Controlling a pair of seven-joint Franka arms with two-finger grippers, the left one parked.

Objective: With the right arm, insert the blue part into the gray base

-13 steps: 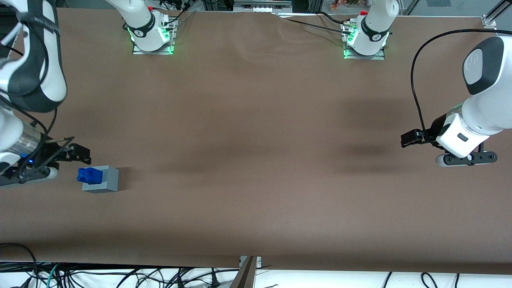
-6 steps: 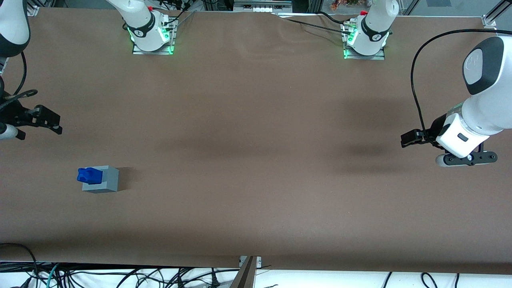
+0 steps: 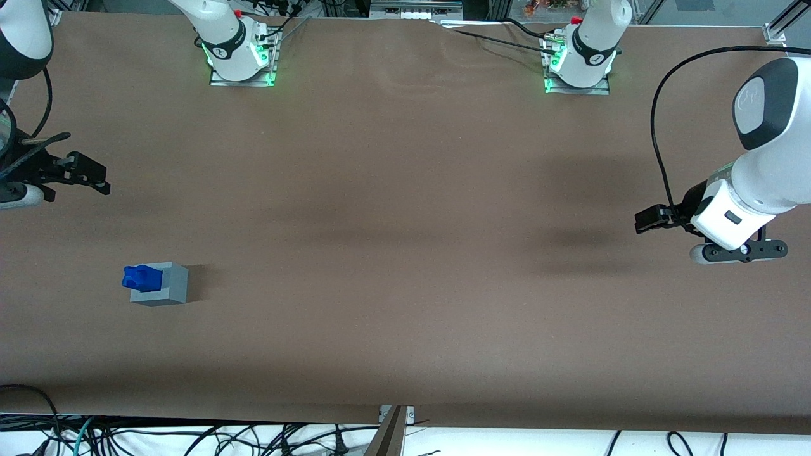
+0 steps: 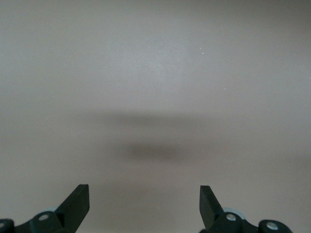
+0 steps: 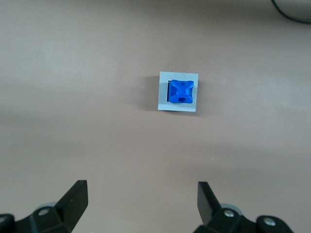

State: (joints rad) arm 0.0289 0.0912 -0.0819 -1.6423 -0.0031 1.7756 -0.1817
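Table (image 3: pixel 405 253), brown matte top, is carrying light-gray plastic cube base (image 3: pixel 170 288) w/ small bright-blue notched plastic part (image 5: pixel 182 91) sitting in its recess. Black two-finger gripper (image 5: pixel 141 201) is hanging above, well apart, fingers spread, holding nothing.

right arm (image 3: pixel 24 31) — white shell, dark gray cover | black cable looping beside it | base (image 3: pixel 237 47) white with a black ring, green glow, red button | gripper (image 5: pixel 141 206) — black, two fingers set wide apart, small round screws
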